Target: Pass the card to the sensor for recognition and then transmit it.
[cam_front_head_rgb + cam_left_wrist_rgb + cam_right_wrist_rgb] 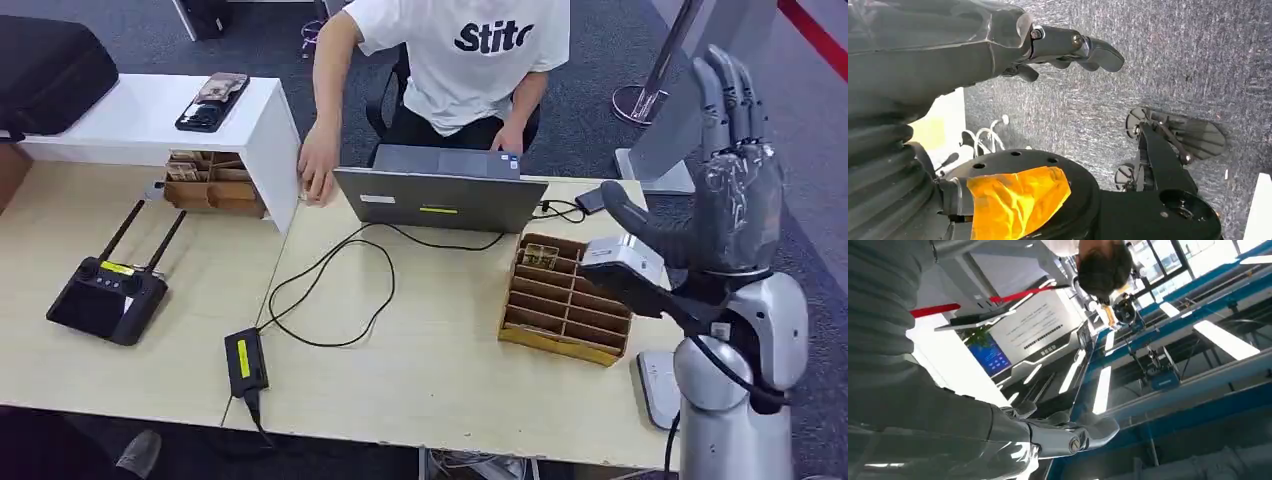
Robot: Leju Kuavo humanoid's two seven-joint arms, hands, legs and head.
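My right hand (735, 190) is raised at the table's right end, fingers straight up and thumb spread toward the left, with nothing in it. Just below the thumb sits a small white sensor box (622, 258) on a black arm. Beside it lies a wooden card organiser (565, 305), with a few cards (540, 255) standing in its far-left slot. In the right wrist view the fingers point at the ceiling lights. My left hand (1068, 47) hangs over grey carpet and holds nothing.
A person in a white shirt sits behind a grey laptop (440, 198), one hand (318, 165) at the table by a white shelf (150, 115). A second wooden box (210, 182) sits under that shelf. A black remote controller (105, 297), a power adapter (245, 360) and cables lie on the table.
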